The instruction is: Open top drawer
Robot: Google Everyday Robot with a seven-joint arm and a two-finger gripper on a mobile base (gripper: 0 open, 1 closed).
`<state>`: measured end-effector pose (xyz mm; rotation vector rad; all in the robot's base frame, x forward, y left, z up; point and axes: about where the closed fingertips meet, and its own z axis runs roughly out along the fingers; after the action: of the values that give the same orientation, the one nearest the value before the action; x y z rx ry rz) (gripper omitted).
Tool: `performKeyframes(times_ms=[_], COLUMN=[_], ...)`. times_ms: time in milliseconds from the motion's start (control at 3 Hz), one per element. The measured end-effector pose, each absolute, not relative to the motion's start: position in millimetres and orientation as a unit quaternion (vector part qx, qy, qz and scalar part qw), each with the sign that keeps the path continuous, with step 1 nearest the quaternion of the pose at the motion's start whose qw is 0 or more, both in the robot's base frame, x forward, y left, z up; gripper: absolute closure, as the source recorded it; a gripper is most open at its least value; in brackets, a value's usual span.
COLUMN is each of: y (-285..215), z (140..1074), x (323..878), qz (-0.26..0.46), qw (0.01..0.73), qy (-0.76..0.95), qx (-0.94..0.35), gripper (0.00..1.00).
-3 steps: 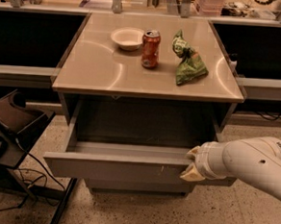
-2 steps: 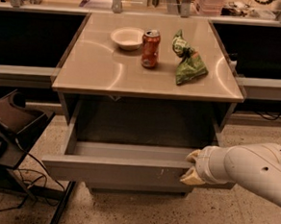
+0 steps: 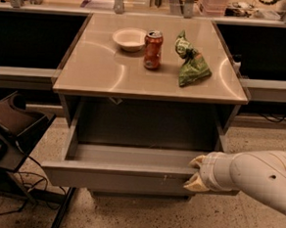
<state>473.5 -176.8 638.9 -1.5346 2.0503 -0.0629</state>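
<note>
Top drawer (image 3: 123, 178) wide open, right end of its front in the firm grasp of the hand (image 3: 196, 173).

Warm light, tabletop (image 3: 102, 69) glare — end effector (image 3: 195, 172) at drawer (image 3: 119, 177)

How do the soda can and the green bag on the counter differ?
The soda can stands upright; the green bag lies flat. The can is an orange cylinder, the bag crumpled. Both rest on the counter above the top drawer, with the gripper at its front's right end.
</note>
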Motion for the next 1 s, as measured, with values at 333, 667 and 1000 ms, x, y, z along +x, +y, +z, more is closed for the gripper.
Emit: performKeyframes(times_ms=[333, 667, 1000], y=[-176.8, -176.7, -176.8], z=[642.1, 639.7, 642.0], x=[473.3, 465.6, 465.5], qz=[-0.024, -0.023, -0.023], qw=[0.286, 0.289, 0.289], qy=[0.767, 0.766, 0.766], qx=[-0.574, -0.574, -0.574], gripper=[1.00, 1.00, 1.00])
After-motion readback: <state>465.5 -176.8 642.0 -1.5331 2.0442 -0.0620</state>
